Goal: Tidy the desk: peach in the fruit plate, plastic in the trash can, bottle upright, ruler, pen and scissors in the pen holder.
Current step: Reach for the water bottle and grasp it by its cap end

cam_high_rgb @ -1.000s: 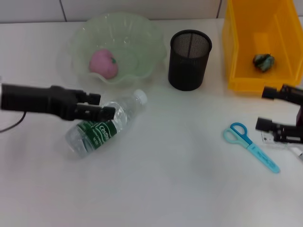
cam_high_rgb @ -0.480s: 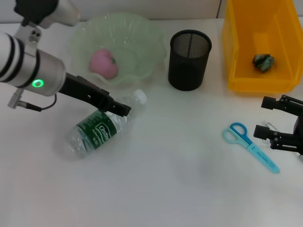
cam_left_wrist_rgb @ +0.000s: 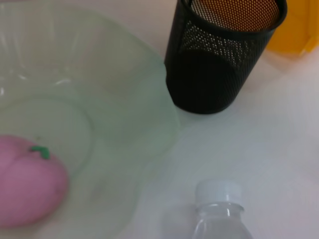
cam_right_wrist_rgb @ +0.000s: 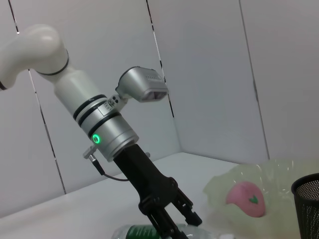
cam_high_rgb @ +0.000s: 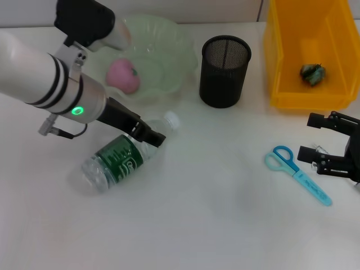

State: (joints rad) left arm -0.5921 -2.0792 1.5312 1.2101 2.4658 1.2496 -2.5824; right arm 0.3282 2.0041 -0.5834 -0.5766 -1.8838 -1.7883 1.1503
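A clear bottle [cam_high_rgb: 117, 158] with a green label lies on its side, white cap [cam_high_rgb: 170, 119] toward the pen holder. My left gripper [cam_high_rgb: 148, 135] reaches down over its shoulder with the jaws open on either side; it also shows in the right wrist view [cam_right_wrist_rgb: 174, 221]. The cap shows in the left wrist view [cam_left_wrist_rgb: 218, 191]. A pink peach [cam_high_rgb: 122, 75] sits in the green plate [cam_high_rgb: 174, 53]. Blue scissors [cam_high_rgb: 297, 175] lie at the right. My right gripper [cam_high_rgb: 315, 138] is open and empty just beyond them. Crumpled plastic [cam_high_rgb: 313, 73] lies in the yellow bin [cam_high_rgb: 281, 67]. Ruler and pen are hidden.
A black mesh pen holder [cam_high_rgb: 225, 71] stands empty between the plate and the bin, close behind the bottle's cap. The left arm's white forearm [cam_high_rgb: 39, 79] crosses in front of the plate's left side.
My left arm has swung from being held higher at the left to reaching down from above, and its gripper has moved right along the bottle toward the cap. The bottle has shifted slightly. The right gripper has barely moved.
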